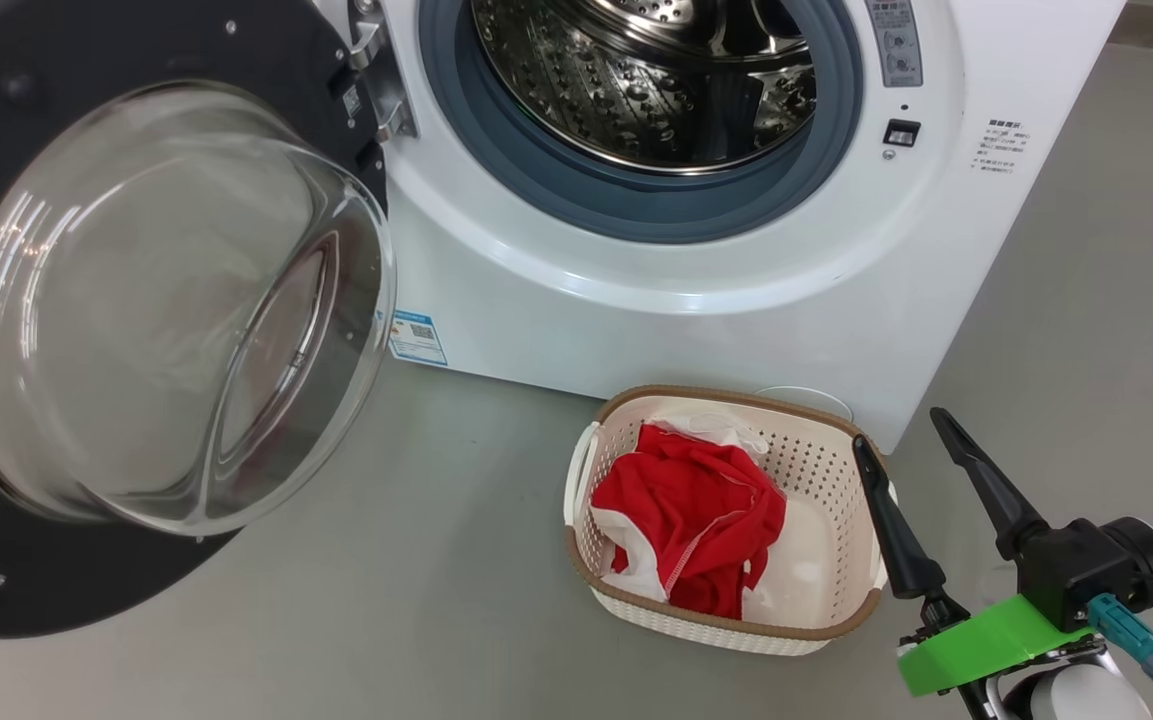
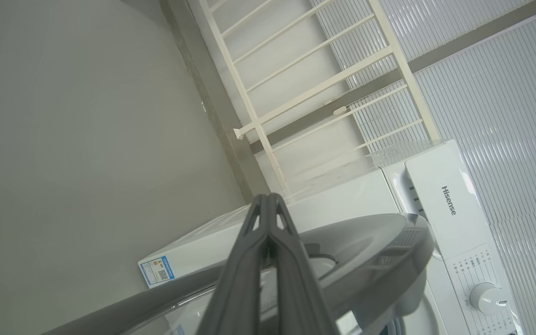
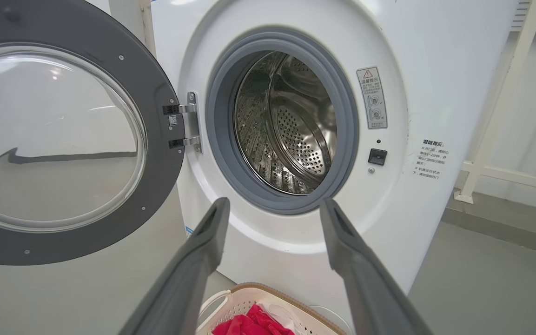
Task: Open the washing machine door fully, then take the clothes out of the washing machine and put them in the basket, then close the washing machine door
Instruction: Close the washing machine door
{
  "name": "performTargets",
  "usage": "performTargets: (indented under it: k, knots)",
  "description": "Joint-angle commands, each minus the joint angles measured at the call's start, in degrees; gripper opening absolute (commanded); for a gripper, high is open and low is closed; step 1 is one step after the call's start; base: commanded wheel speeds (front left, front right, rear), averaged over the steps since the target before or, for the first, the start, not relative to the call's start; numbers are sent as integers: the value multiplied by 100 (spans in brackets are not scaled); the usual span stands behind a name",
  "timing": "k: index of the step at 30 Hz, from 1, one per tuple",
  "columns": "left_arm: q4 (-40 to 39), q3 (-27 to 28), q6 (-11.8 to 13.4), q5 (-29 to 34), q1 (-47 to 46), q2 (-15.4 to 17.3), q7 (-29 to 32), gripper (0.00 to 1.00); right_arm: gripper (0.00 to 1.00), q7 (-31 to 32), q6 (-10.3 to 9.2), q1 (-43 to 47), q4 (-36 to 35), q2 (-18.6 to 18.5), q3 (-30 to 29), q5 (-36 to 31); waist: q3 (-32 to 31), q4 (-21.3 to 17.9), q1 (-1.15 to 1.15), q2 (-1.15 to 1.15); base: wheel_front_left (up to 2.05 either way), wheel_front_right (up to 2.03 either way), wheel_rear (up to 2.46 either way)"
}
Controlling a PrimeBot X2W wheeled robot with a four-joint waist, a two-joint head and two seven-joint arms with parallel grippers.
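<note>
Washing machine door [image 1: 166, 300] next: I'd push its black rim steadily with my closed left pincer [image 2: 268, 200]; right pincer [image 1: 901, 430] spread, empty.

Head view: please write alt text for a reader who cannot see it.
Red clothes lie in a cream basket on the floor before a white washing machine. Its round door stands wide open at left, and the open right gripper hovers beside the basket.

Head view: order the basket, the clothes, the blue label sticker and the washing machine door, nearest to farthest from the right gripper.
From the right gripper:
1. the basket, just left of its fingers.
2. the clothes, inside the basket's left half.
3. the blue label sticker, farther left.
4. the washing machine door, open, far left.
</note>
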Motion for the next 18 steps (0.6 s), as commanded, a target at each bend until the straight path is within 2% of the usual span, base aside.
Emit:
performTargets:
  k: [1,6,12,18]
  knots:
    - [-221,7,-46,-98,248,47,215,0,100,-36,26,-244,-152,-11,91,15,26,-19,0,0,0,0,0]
    - [-569,65,-49,-242,469,-68,455,0,100,-36,26,-263,-158,-2,72,24,62,-52,0,0,0,0,0]
    - [-1219,120,32,-475,778,-355,908,0,100,-36,26,-269,-163,-9,-38,26,83,-44,0,0,0,0,0]
    - [-2088,204,258,-708,1138,-717,1284,0,100,-36,26,-276,-155,21,-76,21,79,-44,0,0,0,0,0]
